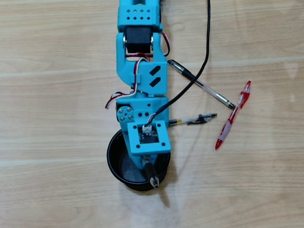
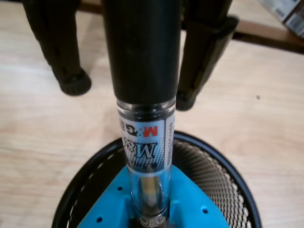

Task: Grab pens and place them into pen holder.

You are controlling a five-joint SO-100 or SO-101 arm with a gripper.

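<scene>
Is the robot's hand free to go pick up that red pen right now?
Probably not yet. The hand is shut on a black-capped pen above the mesh pen holder. The red pen lies uncovered on the table, so nothing else seems to block it.

The arm [image 1: 143,84] hides the fingers and part of the pen holder [image 1: 114,163]. The held pen's [image 2: 145,95] tip is in view.
</scene>
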